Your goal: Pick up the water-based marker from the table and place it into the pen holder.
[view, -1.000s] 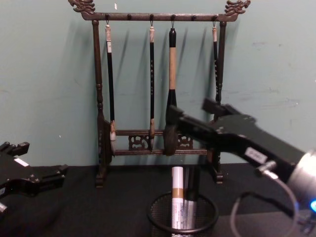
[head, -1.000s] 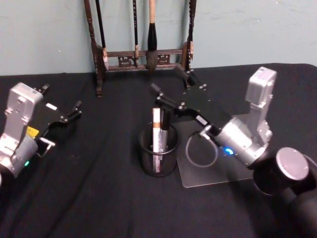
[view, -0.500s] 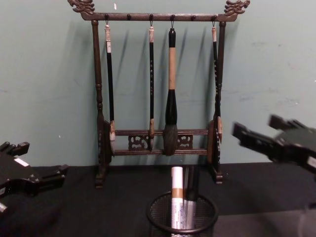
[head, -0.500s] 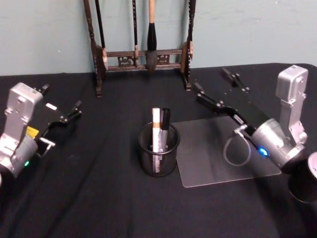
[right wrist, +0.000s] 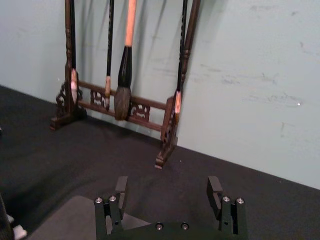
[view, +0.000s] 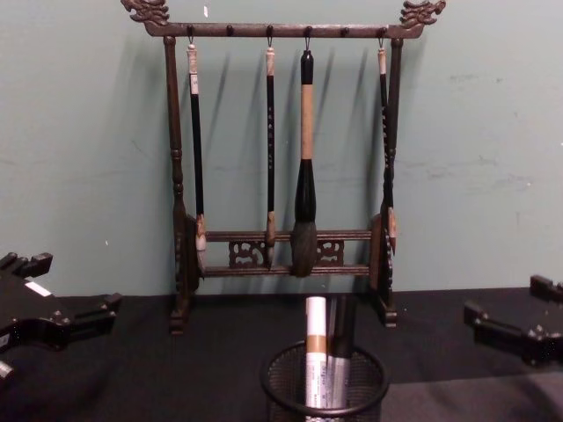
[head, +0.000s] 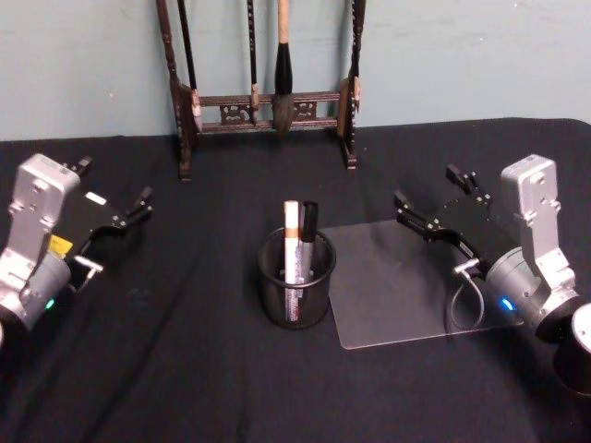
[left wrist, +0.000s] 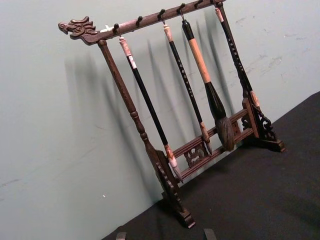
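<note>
The marker (head: 292, 242) stands in the pen holder (head: 295, 288), well apart from the empty, spread right hand (head: 432, 198).

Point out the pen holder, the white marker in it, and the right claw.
pen holder (head: 295, 309), head view, mesh wall.
white marker (head: 292, 242), head view, barrel above the rim.
right claw (head: 430, 200), head view, midway between fingertips.

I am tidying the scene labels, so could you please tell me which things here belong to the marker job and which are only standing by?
Part of the job:
- pen holder, black mesh cup
- white marker standing in it
- right gripper, open, over the clear mat

Just standing by:
- wooden brush rack with hanging brushes
- clear mat
- black pen in the holder
- left gripper, parked at the left
</note>
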